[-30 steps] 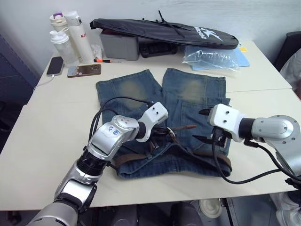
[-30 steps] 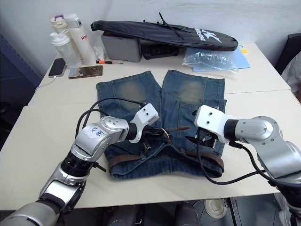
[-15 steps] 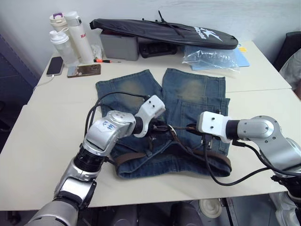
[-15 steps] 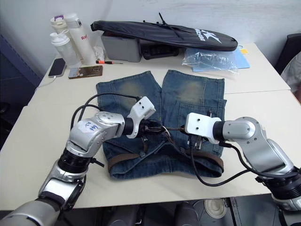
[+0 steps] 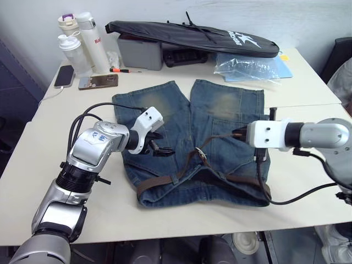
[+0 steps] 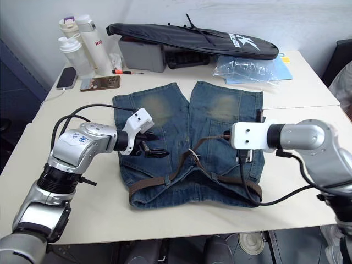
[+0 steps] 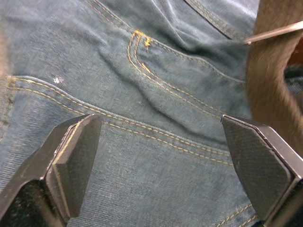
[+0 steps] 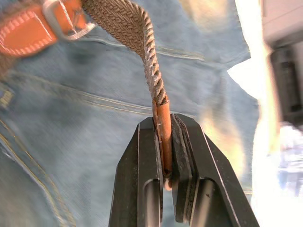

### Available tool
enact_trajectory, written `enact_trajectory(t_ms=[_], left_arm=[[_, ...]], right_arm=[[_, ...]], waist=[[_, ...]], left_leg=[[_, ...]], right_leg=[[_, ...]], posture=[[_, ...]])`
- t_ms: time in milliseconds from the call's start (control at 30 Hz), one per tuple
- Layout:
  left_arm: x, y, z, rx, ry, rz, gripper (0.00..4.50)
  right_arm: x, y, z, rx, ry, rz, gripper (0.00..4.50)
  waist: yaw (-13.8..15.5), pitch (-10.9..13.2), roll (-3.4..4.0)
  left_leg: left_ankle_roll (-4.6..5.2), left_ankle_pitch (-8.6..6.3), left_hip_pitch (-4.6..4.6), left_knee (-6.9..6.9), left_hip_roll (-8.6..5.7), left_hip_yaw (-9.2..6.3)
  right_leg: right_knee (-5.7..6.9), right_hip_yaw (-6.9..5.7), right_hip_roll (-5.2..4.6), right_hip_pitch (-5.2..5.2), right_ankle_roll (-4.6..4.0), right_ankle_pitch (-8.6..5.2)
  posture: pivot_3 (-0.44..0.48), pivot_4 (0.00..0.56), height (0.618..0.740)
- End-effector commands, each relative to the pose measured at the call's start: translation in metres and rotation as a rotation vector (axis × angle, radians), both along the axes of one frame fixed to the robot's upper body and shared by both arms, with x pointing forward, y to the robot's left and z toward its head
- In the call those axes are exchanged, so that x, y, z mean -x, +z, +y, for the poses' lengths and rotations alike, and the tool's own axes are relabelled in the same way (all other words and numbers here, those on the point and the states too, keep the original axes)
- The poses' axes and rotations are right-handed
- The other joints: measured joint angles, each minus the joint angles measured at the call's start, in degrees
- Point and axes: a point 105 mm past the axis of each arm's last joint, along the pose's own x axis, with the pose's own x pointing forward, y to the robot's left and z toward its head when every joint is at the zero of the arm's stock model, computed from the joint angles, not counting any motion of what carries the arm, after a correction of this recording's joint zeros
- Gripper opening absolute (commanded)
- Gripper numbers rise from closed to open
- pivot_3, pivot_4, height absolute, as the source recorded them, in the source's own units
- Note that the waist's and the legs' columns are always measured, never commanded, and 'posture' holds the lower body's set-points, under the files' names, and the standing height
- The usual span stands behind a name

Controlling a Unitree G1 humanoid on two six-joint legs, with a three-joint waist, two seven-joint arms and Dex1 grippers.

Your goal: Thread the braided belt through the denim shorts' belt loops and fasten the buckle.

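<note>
The denim shorts (image 5: 220, 110) lie flat on the table, waistband toward me. The braided belt (image 5: 181, 171) runs along the waistband and rises in a loop past the silver buckle (image 5: 201, 156) toward the right. My right gripper (image 5: 237, 133) is shut on the belt's leather tip (image 8: 163, 127), and the strap (image 8: 135, 33) stretches away from it to the buckle (image 8: 66, 23). My left gripper (image 5: 159, 144) hovers open over the left leg, apart from the belt, its fingers (image 7: 71, 156) spread wide above bare denim. I can make out the belt loops.
At the back left stand bottles (image 5: 82, 44), a phone (image 5: 64, 76) and a gold case (image 5: 98, 82). A black bag (image 5: 192, 36) lies over a grey box (image 5: 139, 53), beside a plastic bag (image 5: 247, 67). Bare table (image 5: 66, 209) flanks the shorts.
My left gripper opened, let go of the belt and drew back to the left. My right gripper shut on the belt's tip and pulled it to the right, lifting the strap.
</note>
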Motion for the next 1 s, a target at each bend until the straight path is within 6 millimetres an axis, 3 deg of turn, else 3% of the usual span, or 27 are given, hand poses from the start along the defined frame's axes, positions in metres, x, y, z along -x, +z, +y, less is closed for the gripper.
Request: enact_trajectory(t_ms=[33, 100, 167, 300, 367, 433, 567, 733, 1000], left_arm=[[0.007, -0.017, -0.001, -0.035, -0.033, 0.020, 4.48], [0.009, -0.031, 0.000, -0.076, -0.034, 0.034, 4.48], [0.010, -0.029, -0.006, -0.032, -0.033, 0.044, 4.48], [-0.001, 0.007, -0.018, 0.142, -0.034, -0.040, 4.48], [-0.015, 0.039, -0.017, 0.276, 0.033, -0.112, 4.48], [-0.019, 0.053, -0.017, 0.337, 0.056, -0.132, 4.48], [-0.006, 0.074, -0.036, 0.421, -0.033, -0.137, 4.48], [0.018, 0.076, -0.068, 0.427, -0.142, -0.096, 4.48], [0.027, 0.065, -0.082, 0.366, -0.156, -0.098, 4.48]], right_arm=[[0.000, 0.033, -0.007, 0.028, 0.022, -0.123, 0.00], [0.000, 0.051, -0.005, 0.020, 0.042, -0.172, 0.00], [0.001, 0.062, 0.002, -0.018, 0.069, -0.180, 0.00], [0.010, 0.051, 0.019, -0.044, 0.132, -0.090, 0.00], [0.011, 0.042, 0.020, -0.050, 0.122, -0.055, 0.00], [0.011, 0.038, 0.020, -0.053, 0.111, -0.044, 0.00], [0.009, 0.036, 0.020, -0.061, 0.088, -0.031, 0.00], [0.006, 0.031, 0.017, -0.058, 0.048, -0.007, 0.00], [0.004, 0.025, 0.011, -0.057, 0.000, 0.016, 0.00]], waist=[[-0.07, -0.01, 0.01], [-0.16, -0.01, 0.03], [-0.22, -0.02, 0.05], [0.26, 0.01, -0.01], [0.43, 0.04, -0.06], [0.26, 0.05, -0.07], [0.02, -0.07, 0.13], [-0.02, -0.05, 0.09], [-0.02, -0.05, 0.10]], left_leg=[[0.00, 0.00, 0.00, -0.01, 0.00, 0.01], [0.00, 0.00, 0.00, 0.00, 0.02, 0.01], [0.00, 0.00, -0.01, 0.03, 0.01, 0.03], [0.01, -0.01, -0.03, 0.17, 0.03, -0.09], [0.01, -0.01, -0.10, 0.22, 0.03, -0.10], [0.02, -0.01, -0.14, 0.31, 0.01, -0.13], [0.03, -0.02, -0.09, 0.19, -0.02, -0.05], [0.02, -0.01, -0.11, 0.18, 0.01, -0.07], [0.02, -0.01, -0.04, 0.22, 0.00, -0.05]], right_leg=[[0.02, 0.01, 0.00, -0.01, 0.00, 0.00], [0.06, 0.01, 0.01, -0.02, 0.00, 0.00], [0.08, 0.03, 0.00, -0.04, 0.00, 0.00], [0.06, -0.04, 0.00, 0.04, 0.00, 0.00], [0.07, -0.05, -0.01, 0.03, 0.00, 0.00], [0.07, -0.11, -0.03, 0.04, 0.01, 0.02], [0.17, -0.10, -0.06, 0.06, 0.05, 0.04], [0.19, -0.10, -0.02, 0.05, 0.05, 0.04], [0.07, -0.04, -0.02, 0.07, 0.04, 0.03]], posture=[[0.000, 0.150, 0.652], [0.000, 0.150, 0.652], [0.000, 0.150, 0.652], [0.000, 0.150, 0.652], [0.000, 0.150, 0.652], [0.000, 0.150, 0.652], [0.000, 0.150, 0.652], [0.000, 0.150, 0.652], [0.000, 0.150, 0.652]])
